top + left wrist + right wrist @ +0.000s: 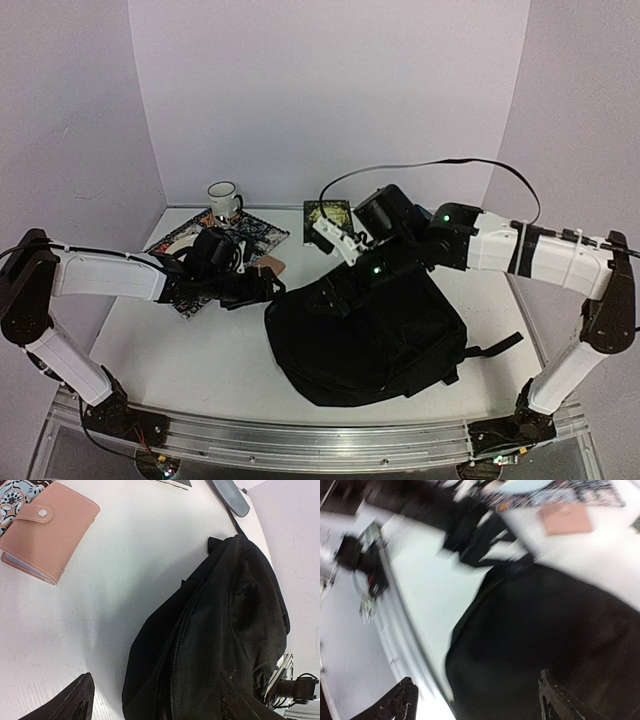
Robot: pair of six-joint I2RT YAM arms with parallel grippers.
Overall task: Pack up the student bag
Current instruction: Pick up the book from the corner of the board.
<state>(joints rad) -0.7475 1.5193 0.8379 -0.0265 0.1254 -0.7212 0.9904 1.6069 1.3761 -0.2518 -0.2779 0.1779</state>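
The student bag is a large floppy black backpack lying flat in the middle of the table. It also shows in the left wrist view, with its zipper running down, and blurred in the right wrist view. My left gripper is open and empty at the bag's upper left edge, its jaws straddling that edge. My right gripper is open and empty just above the bag's top, jaws wide over the fabric. A pink snap wallet lies on the table behind my left gripper.
A patterned mat with a white plate lies at the back left, and a white mug stands behind it. A small dark square item is at the back centre. A dark-teal pad lies beyond the bag. Shoulder straps trail right.
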